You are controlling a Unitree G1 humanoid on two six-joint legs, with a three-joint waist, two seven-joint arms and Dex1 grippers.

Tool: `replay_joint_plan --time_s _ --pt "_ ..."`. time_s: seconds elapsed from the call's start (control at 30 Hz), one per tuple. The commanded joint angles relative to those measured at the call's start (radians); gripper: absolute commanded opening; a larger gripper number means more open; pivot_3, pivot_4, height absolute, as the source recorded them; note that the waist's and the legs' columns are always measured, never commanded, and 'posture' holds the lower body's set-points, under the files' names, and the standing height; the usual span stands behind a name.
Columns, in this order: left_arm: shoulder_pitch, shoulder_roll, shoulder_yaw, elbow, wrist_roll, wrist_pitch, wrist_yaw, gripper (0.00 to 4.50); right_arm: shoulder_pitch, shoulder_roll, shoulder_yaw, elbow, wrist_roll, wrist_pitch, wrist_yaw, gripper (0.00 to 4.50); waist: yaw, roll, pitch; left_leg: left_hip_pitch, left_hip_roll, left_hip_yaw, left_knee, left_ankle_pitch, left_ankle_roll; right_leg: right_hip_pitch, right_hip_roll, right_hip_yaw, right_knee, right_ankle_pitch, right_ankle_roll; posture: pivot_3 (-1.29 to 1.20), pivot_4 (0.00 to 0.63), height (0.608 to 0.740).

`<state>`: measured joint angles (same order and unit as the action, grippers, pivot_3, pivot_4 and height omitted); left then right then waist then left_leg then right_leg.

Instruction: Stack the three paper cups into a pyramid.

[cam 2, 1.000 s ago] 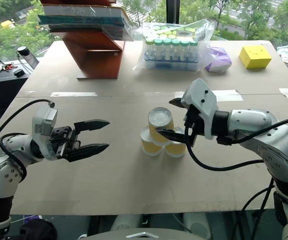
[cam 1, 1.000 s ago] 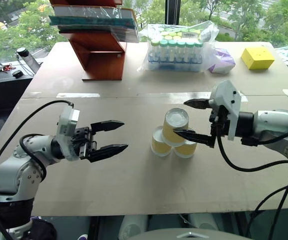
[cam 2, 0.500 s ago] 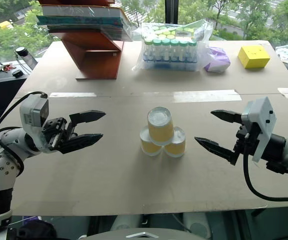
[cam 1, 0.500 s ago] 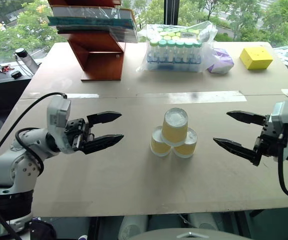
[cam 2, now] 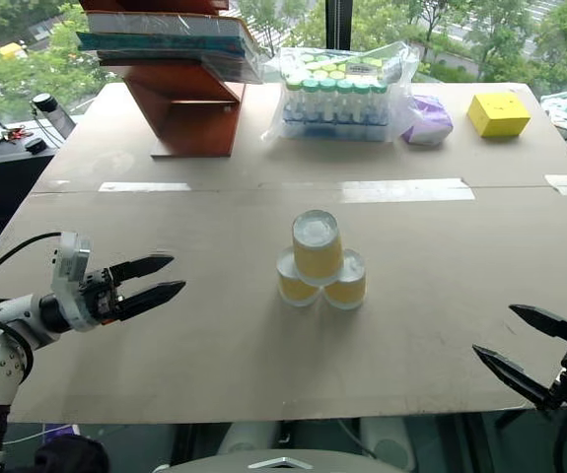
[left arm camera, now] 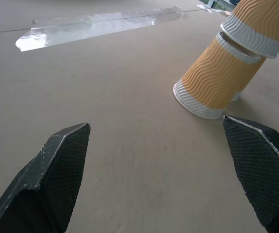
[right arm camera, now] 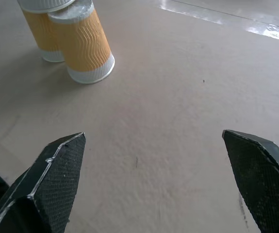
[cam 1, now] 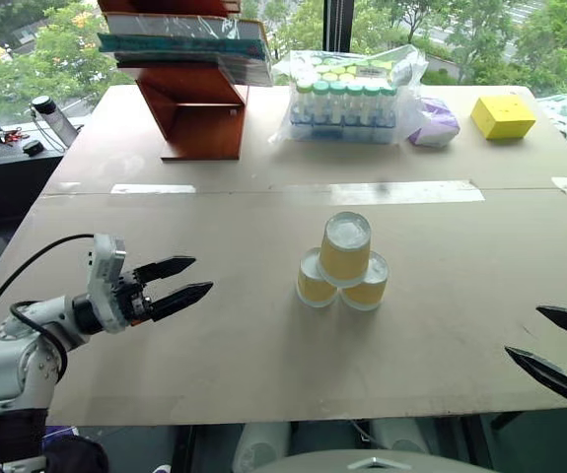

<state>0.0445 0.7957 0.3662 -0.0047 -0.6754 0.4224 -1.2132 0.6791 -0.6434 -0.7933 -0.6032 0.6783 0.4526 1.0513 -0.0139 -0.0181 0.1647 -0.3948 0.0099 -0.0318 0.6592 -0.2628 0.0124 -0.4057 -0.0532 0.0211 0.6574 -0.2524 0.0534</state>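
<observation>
Left eye view puts the right gripper point(cam 1: 551, 347) nearest, at the lower right edge, fingers spread with nothing between them. Across at lower left, the left gripper point(cam 1: 176, 281) hovers over the table point(cam 1: 214, 365), likewise spread and empty, pointing toward the middle. Both sit well apart from the stack, probably so as not to knock it. At the centre stand the three paper cups point(cam 1: 343, 263), upside down: two side by side and touching, the third resting on both bases, so the pyramid looks complete. Farther back, toward the top, lie a bag of green-capped tubes point(cam 1: 347, 94) and a yellow block point(cam 1: 505, 115).
</observation>
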Motion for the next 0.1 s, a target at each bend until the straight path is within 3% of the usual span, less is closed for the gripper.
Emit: replay_joint_plan --time_s 0.03,0.1 --pt "0.050 -0.007 0.014 0.004 0.062 -0.085 0.008 4.50 0.020 0.027 0.012 0.034 -0.051 -0.101 0.021 4.45 -0.001 -0.001 -0.001 0.001 0.000 0.001 0.000 0.000 0.000 0.000 0.000 0.001 0.000 0.000 -0.001 0.00 0.150 0.740" --pt "0.054 -0.006 0.007 0.012 0.080 -0.107 0.007 4.50 0.017 0.035 0.033 0.039 -0.064 -0.118 0.009 4.45 -0.001 -0.001 -0.001 0.004 0.001 0.001 0.000 0.000 0.000 0.002 0.000 0.001 0.001 -0.001 -0.001 0.00 0.150 0.740"
